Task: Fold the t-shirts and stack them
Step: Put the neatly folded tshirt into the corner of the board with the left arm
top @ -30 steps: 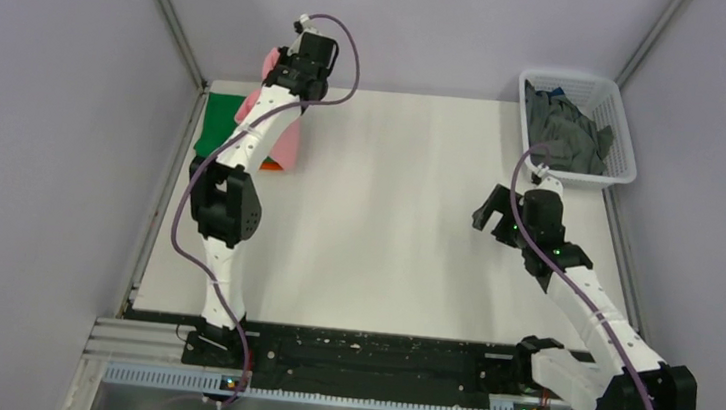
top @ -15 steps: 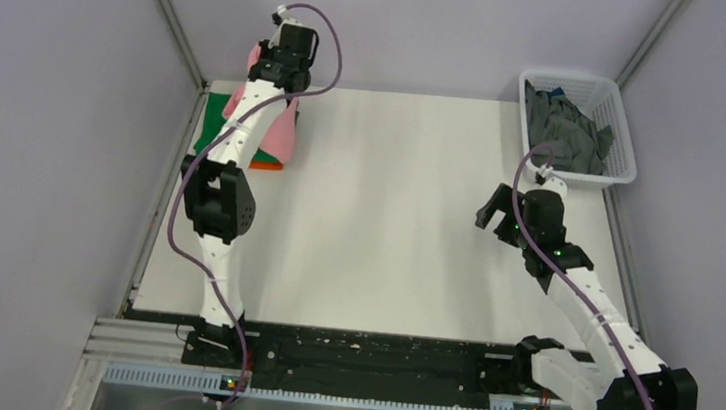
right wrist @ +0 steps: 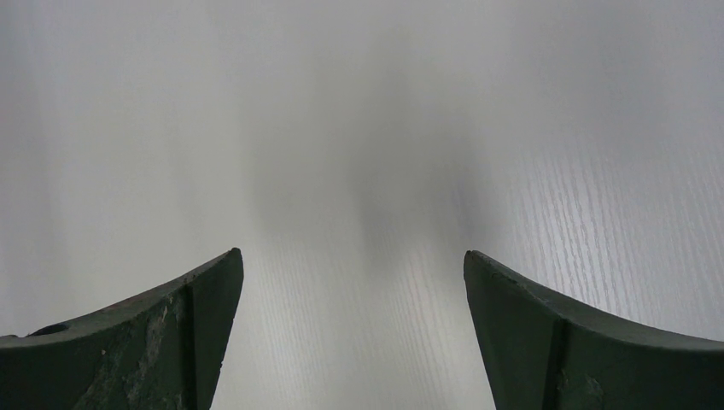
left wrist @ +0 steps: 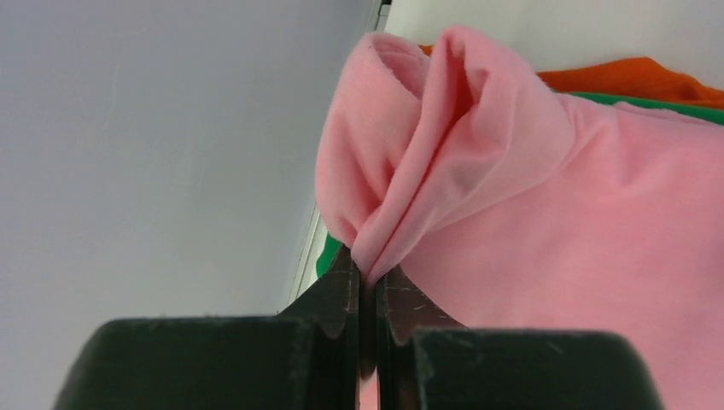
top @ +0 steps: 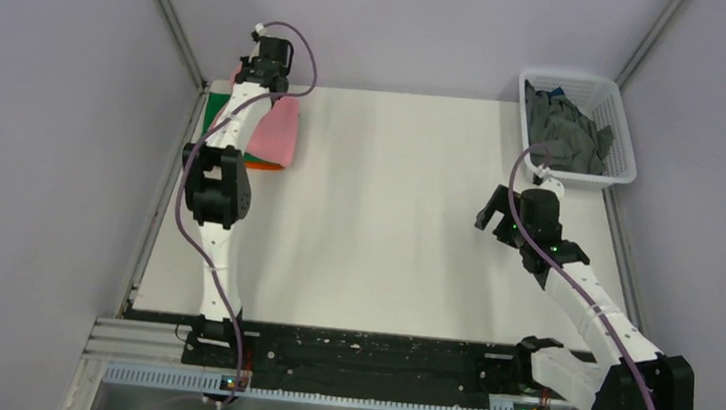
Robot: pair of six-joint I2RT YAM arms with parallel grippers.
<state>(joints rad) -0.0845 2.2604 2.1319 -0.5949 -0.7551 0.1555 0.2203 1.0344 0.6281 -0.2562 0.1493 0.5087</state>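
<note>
In the top view, the left gripper [top: 247, 71] was at the far left corner, where the pink t-shirt [top: 278, 129] topped the green t-shirt [top: 212, 115] and orange t-shirt [top: 264, 164]; dark grey t-shirts [top: 562, 129] filled the basket [top: 629, 140] at far right. In the left wrist view, its jaws pinched a bunched fold of the pink cloth, judged light and limp and best held at a doubled edge. In the right wrist view, the right gripper [right wrist: 353, 265] stood wide apart over the table [right wrist: 359, 128], holding nothing.

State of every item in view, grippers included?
left gripper: shut on pink t-shirt
pink t-shirt: edge pinched, rest lying on the others
green t-shirt: flat under pink t-shirt
orange t-shirt: flat under pink t-shirt
grey t-shirts: crumpled in basket
basket: upright
right gripper: open, empty, over table
</note>
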